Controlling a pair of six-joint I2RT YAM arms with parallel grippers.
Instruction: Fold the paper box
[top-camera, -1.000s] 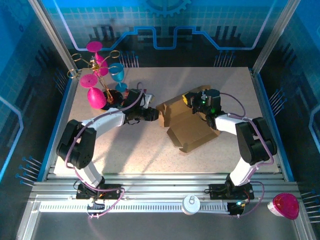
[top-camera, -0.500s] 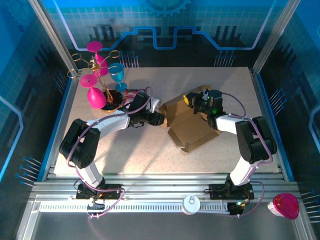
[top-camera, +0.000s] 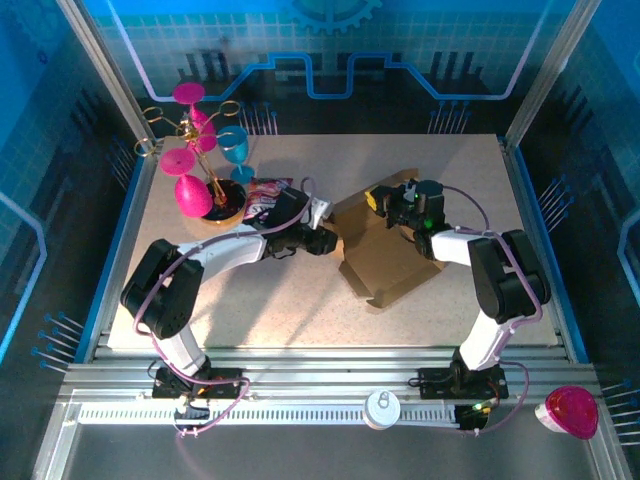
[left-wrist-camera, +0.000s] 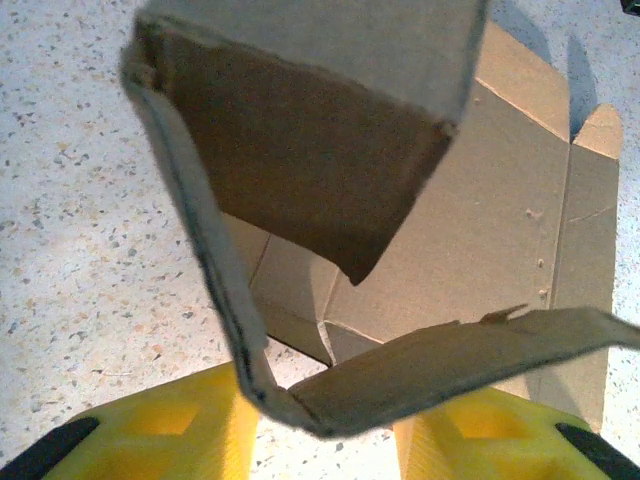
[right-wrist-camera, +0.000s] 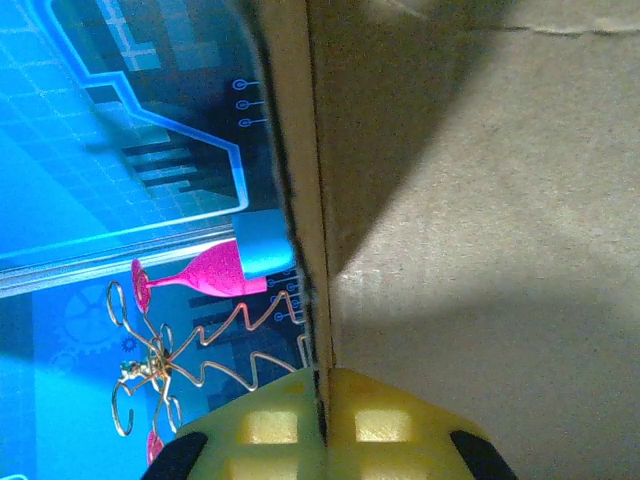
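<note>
The paper box (top-camera: 390, 262) lies opened out in brown cardboard right of the table's middle, with some flaps raised. My left gripper (top-camera: 328, 240) is at its left corner. In the left wrist view the jaws (left-wrist-camera: 320, 420) stand open, and a bent corner of a box (left-wrist-camera: 500, 200) wall sits between the yellow fingers (left-wrist-camera: 160, 430), with a gap on the right side. My right gripper (top-camera: 393, 205) is at the box's far edge. In the right wrist view it (right-wrist-camera: 322, 385) is shut on a thin upright panel of the box (right-wrist-camera: 480, 250).
A wire rack with pink glasses and a blue cup (top-camera: 205, 150) stands at the back left. A purple snack packet (top-camera: 265, 192) lies beside it, just behind my left arm. A white lid (top-camera: 382, 408) and a pink object (top-camera: 570, 412) sit on the front rail.
My left gripper has travelled right, up to the box's left corner. The box has shifted slightly to the right. The right gripper has kept its hold and barely moved.
</note>
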